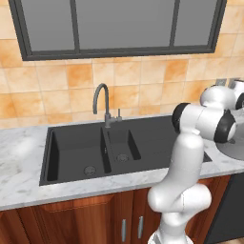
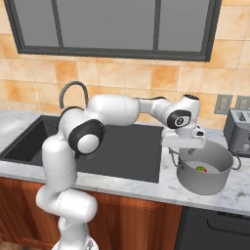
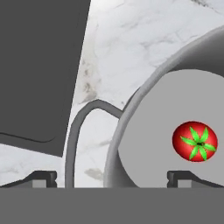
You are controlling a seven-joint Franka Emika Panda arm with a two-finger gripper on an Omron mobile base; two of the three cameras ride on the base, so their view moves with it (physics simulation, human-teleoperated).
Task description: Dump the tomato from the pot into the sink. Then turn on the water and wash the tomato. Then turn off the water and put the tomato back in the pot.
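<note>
The grey pot (image 2: 204,184) stands on the marble counter just right of the dark sink (image 2: 129,146). On its floor lies the tiny red tomato (image 2: 200,169), green stem top upward, also seen in the hand view as the tomato (image 3: 194,141). My gripper (image 2: 181,152) hangs open over the pot's left rim, holding nothing. In the hand view the gripper (image 3: 113,179) straddles the pot's rim (image 3: 114,144): one fingertip (image 3: 43,178) is outside the side handle (image 3: 78,127), the other over the pot's floor. The sink (image 1: 71,143) is dry, no water runs.
The dark gooseneck faucet (image 1: 101,97) with its small lever stands behind the divider between the basins. A grey toaster (image 2: 238,129) sits against the tiled wall right of the pot. Marble counter (image 1: 19,157) stretches left of the sink. A window is above.
</note>
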